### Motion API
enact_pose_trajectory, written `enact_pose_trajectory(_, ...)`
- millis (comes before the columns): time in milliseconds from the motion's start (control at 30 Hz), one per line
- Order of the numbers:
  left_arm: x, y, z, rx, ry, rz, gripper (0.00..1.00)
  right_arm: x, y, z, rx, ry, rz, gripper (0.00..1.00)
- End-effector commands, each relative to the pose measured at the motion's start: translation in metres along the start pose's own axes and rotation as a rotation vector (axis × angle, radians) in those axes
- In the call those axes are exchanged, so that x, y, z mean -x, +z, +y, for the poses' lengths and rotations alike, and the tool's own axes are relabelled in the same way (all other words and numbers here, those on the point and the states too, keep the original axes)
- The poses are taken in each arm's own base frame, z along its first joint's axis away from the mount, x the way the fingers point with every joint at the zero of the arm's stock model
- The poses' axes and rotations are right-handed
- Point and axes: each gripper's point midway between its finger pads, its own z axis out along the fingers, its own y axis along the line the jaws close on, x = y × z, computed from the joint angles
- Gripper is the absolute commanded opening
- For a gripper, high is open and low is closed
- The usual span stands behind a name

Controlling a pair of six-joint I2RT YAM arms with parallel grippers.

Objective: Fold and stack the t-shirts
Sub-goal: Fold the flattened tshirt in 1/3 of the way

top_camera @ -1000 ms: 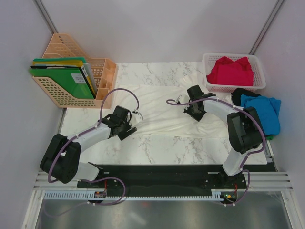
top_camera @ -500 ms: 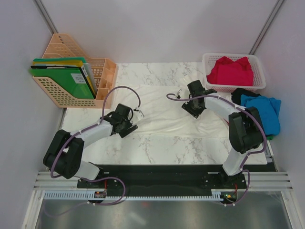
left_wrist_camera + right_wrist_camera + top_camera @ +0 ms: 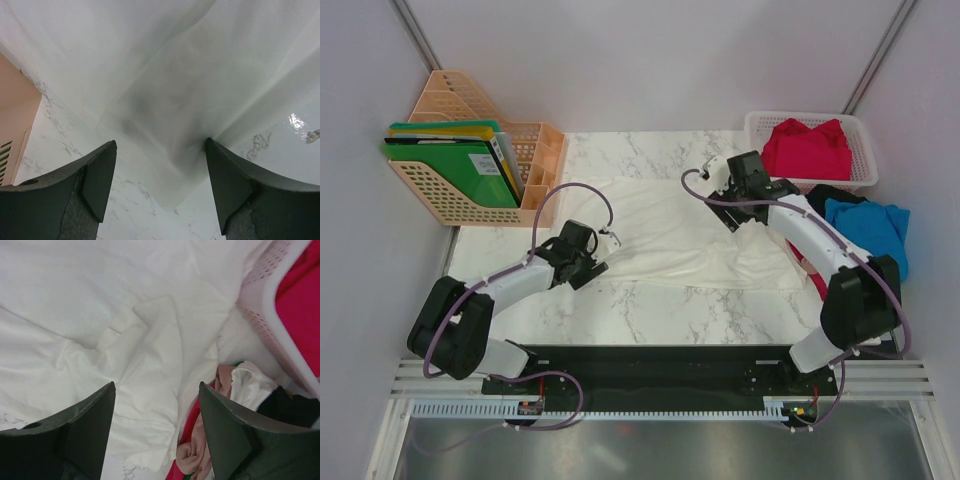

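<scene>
A large white t-shirt (image 3: 660, 225) lies spread on the marble table (image 3: 650, 310), rumpled at its right end. My left gripper (image 3: 593, 263) is open at the shirt's near-left corner (image 3: 170, 195). That corner lies between the fingertips (image 3: 100, 170) and is not pinched. My right gripper (image 3: 733, 200) hangs open over the crumpled right part of the white t-shirt (image 3: 145, 365), holding nothing. A red t-shirt (image 3: 807, 148) fills the basket. Blue (image 3: 870, 228) and black (image 3: 825, 195) t-shirts lie heaped at the right edge, with a pale beige one (image 3: 200, 452) beside the right fingers.
A white mesh basket (image 3: 865, 130) stands at the back right, its wall (image 3: 260, 295) close to my right gripper. A peach file rack (image 3: 535, 190) with green folders (image 3: 460, 165) stands at the back left. Walls close in both sides.
My right gripper has opened, let go of the white t-shirt and moved up. My left gripper edged slightly toward the shirt's corner and stayed open.
</scene>
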Motion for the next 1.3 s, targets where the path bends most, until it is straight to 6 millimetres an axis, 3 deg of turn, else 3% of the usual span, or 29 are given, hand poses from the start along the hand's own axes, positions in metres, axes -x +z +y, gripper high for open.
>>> enact_pose_trajectory(0,-0.020,0.002,-0.012,-0.018,0.003,0.057,0.79,0.023,-0.049,-0.024,-0.114,0.132,-0.141,0.76)
enact_pose_trajectory(133,-0.027,0.001,-0.012,-0.006,0.017,0.074,0.79,-0.001,-0.051,-0.038,-0.230,0.141,-0.065,0.78)
enact_pose_trajectory(300,-0.038,-0.002,-0.016,0.005,0.016,0.080,0.79,-0.023,-0.039,-0.032,-0.182,0.146,-0.026,0.73)
enact_pose_trajectory(367,-0.041,-0.004,-0.018,0.006,0.012,0.079,0.79,-0.031,-0.029,-0.018,-0.072,0.174,-0.036,0.73)
enact_pose_trajectory(600,-0.049,-0.011,-0.016,0.032,0.005,0.091,0.80,-0.090,0.022,-0.027,0.062,0.353,0.126,0.76)
enact_pose_trajectory(700,-0.058,-0.014,-0.018,0.040,-0.018,0.110,0.80,-0.100,0.033,-0.034,0.085,0.397,0.153,0.76)
enact_pose_trajectory(933,-0.075,-0.027,-0.025,0.058,-0.024,0.101,0.81,-0.111,0.029,-0.026,0.144,0.359,0.180,0.75)
enact_pose_trajectory(1033,-0.080,-0.027,-0.026,0.063,-0.022,0.115,0.82,-0.115,0.031,-0.023,0.155,0.349,0.189,0.67)
enact_pose_trajectory(1067,-0.081,-0.027,-0.026,0.064,-0.026,0.119,0.82,-0.114,0.031,-0.021,0.162,0.348,0.188,0.57)
enact_pose_trajectory(1167,-0.081,-0.027,-0.026,0.065,-0.034,0.120,0.81,-0.115,0.034,-0.012,0.203,0.359,0.190,0.42)
enact_pose_trajectory(1267,-0.079,-0.027,-0.026,0.064,-0.046,0.115,0.81,-0.118,0.035,-0.007,0.226,0.359,0.201,0.36)
